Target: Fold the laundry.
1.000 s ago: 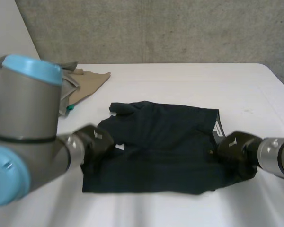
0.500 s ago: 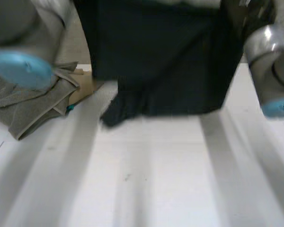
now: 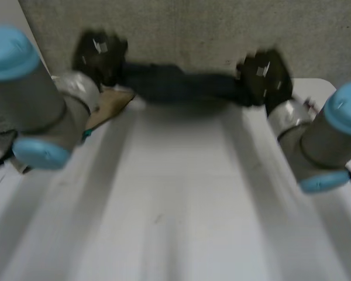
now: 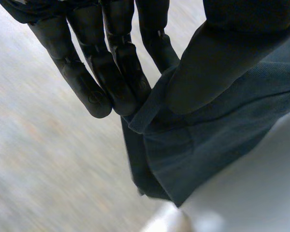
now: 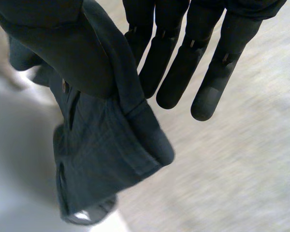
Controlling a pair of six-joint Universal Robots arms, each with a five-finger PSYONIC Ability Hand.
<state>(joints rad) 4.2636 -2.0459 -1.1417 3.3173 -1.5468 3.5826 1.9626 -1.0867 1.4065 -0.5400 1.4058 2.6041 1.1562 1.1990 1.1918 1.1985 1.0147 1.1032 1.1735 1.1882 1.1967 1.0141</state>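
Note:
A dark navy garment (image 3: 181, 86) is stretched between my two hands over the far part of the white table (image 3: 181, 199). My left hand (image 3: 98, 54) holds its left end; in the left wrist view the thumb (image 4: 217, 63) pinches the dark cloth (image 4: 198, 140) against the straight fingers (image 4: 111, 72). My right hand (image 3: 263, 76) holds the right end; in the right wrist view the thumb (image 5: 58, 43) presses the cloth (image 5: 101, 154) against the fingers (image 5: 183, 63). The cloth is swung out level between both hands.
A pile of tan and grey-green clothes (image 3: 105, 105) lies at the table's far left, partly behind my left arm (image 3: 29, 93). A grey wall (image 3: 193, 29) rises behind the table. My right arm (image 3: 322, 140) reaches over the table's right side.
Both hands have lifted the dark garment off the table and swung it away toward the far edge, where it is now pulled out flat between them.

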